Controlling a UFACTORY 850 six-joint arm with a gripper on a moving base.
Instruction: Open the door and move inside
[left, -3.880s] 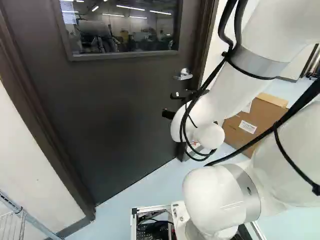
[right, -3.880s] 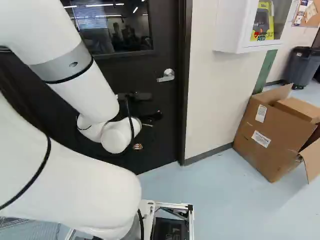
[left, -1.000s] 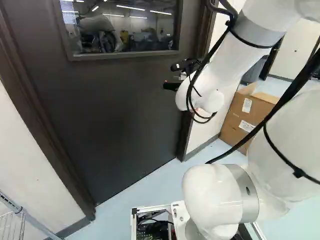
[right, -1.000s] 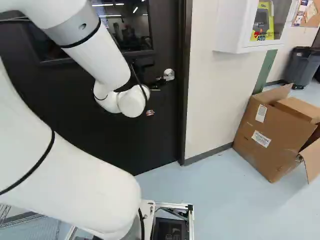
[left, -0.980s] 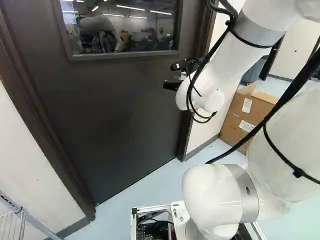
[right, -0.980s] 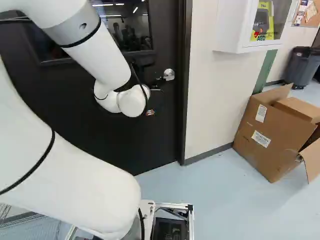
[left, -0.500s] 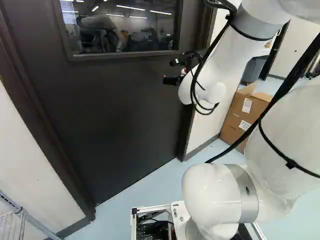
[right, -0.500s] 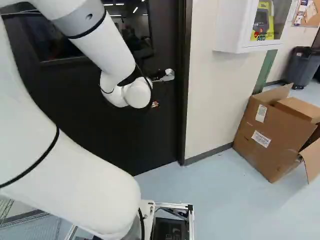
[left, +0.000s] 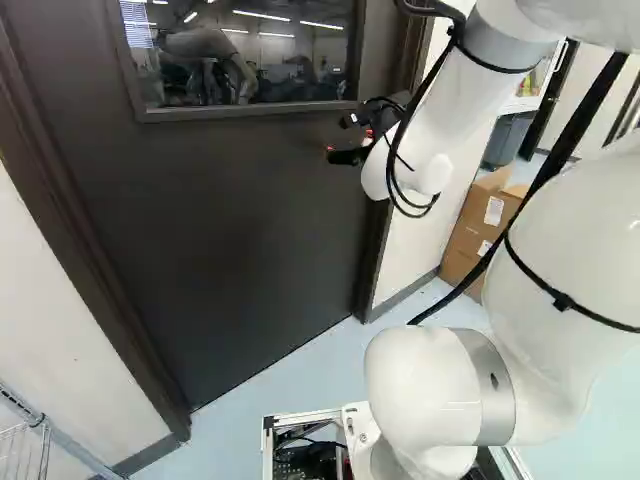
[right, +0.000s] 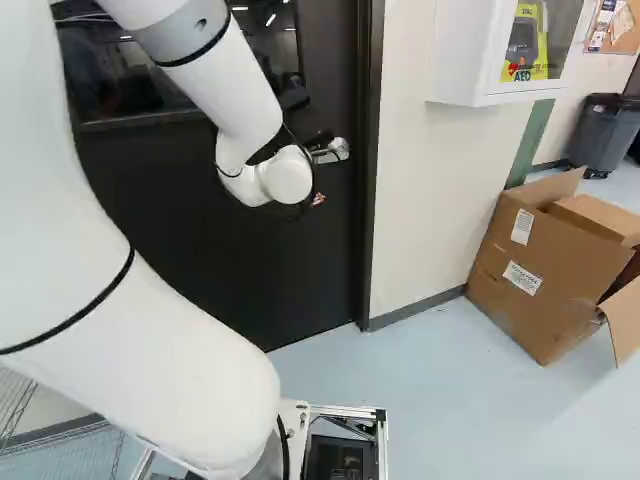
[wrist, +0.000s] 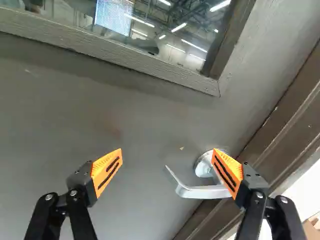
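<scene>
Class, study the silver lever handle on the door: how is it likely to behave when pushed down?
The lever handle looks like solid metal, so it should feel stiff. Joined to the door at a round mount, it would probably pivot rather than slide. Its smooth, shiny surface may be slippery.

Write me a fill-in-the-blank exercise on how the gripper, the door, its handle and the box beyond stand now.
The gripper is ____, its orange pads far apart.
The door is ____, sitting in its frame.
In the wrist view, the free end of the lever handle shows ____ the two fingers.
The box on the floor is made of brown ____.

Missing words: open; closed; between; cardboard
</scene>
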